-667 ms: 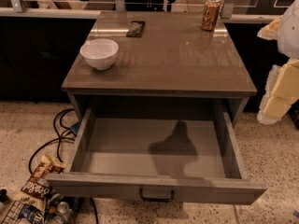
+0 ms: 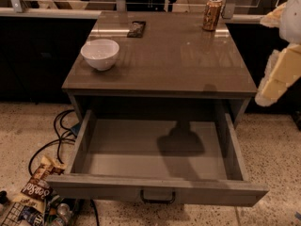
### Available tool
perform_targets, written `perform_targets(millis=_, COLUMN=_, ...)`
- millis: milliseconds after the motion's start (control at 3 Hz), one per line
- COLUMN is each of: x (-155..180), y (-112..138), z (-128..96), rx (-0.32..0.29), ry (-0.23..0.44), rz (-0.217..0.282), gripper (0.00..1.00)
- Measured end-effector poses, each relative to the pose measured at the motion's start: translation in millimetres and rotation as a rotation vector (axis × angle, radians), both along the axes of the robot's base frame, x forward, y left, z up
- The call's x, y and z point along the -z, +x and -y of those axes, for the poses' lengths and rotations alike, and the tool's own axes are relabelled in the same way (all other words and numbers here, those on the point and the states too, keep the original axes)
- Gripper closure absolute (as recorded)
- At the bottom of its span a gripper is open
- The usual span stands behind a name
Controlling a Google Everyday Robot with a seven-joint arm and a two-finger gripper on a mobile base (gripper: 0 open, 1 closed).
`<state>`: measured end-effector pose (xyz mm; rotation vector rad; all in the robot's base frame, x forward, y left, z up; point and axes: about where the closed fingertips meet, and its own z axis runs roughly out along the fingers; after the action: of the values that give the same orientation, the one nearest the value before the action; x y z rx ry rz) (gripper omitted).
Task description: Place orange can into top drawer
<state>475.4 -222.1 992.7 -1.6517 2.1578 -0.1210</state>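
orange can (image 2: 212,14) standing upright at the far right corner of the table (image 2: 178,65) | gripper (image 2: 278,76) hanging at the frame's right edge beside the table, well apart from the can; spread or closed, cannot tell | top drawer (image 2: 157,189) lying pulled open | risk: a glancing approach tipping the can off the back edge

I see a glossy, smooth counter (image 2: 178,60); the orange can (image 2: 212,14) at its far right corner looks like shiny metal. The top drawer (image 2: 155,189) is matt wood with a dark metal pull (image 2: 157,197). Off the counter's right edge, the gripper (image 2: 278,76) looks pale and matt.
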Motion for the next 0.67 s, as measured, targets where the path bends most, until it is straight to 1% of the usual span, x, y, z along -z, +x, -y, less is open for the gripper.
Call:
perform_targets(millis=333, x=-10.9, y=74.9, z=11.0, rx=0.009, ry=0.135, rz=0.113, gripper=0.0)
perform_targets(millis=667, x=-30.9, y=152.6, z=14.2, rx=0.035, ry=0.366, rz=0.276, gripper=0.0)
